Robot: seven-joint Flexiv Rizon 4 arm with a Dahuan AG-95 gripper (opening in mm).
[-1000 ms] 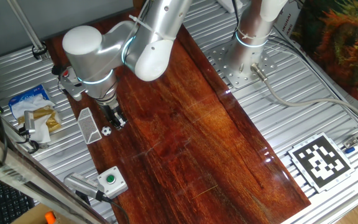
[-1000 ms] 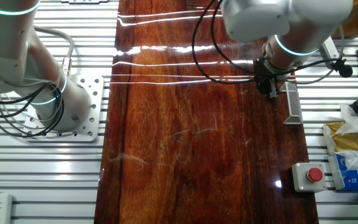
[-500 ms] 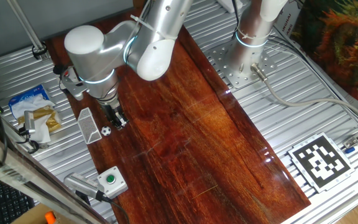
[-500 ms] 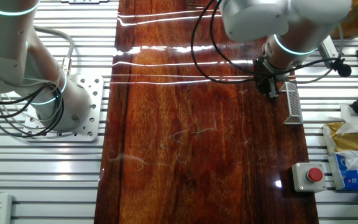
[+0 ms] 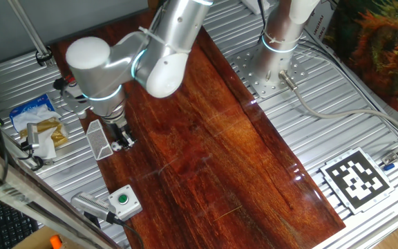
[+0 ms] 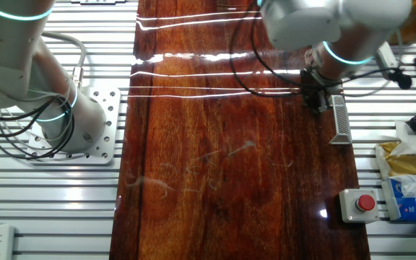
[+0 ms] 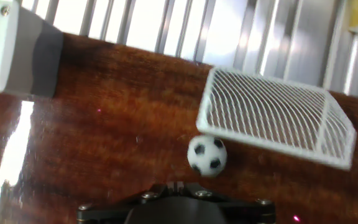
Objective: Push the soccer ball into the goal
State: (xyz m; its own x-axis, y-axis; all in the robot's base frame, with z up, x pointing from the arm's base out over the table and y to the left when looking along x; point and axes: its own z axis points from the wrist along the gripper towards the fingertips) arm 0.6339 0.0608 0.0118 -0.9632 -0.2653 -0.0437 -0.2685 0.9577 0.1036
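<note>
The soccer ball (image 7: 207,155), small and white with black patches, lies on the wooden board in the hand view, just in front of my fingertips and touching the near lower edge of the goal (image 7: 278,118). The goal is a white frame with grid mesh. It also shows in one fixed view (image 5: 98,140) and in the other fixed view (image 6: 340,118). My gripper (image 5: 122,139) is shut and empty, low over the board right beside the goal. It also shows in the other fixed view (image 6: 318,102). The fingers hide the ball in one fixed view.
A grey box with a green button (image 5: 124,201) stands near the board's front edge, and also shows in the hand view (image 7: 17,53). A box with a red button (image 6: 360,204) and packets (image 6: 410,173) lie on the ribbed metal. A second arm's base (image 5: 271,66) is behind.
My gripper has moved towards the goal, pushing the ball along. The ball, visible beside the fingers before, is still visible there, against the goal.
</note>
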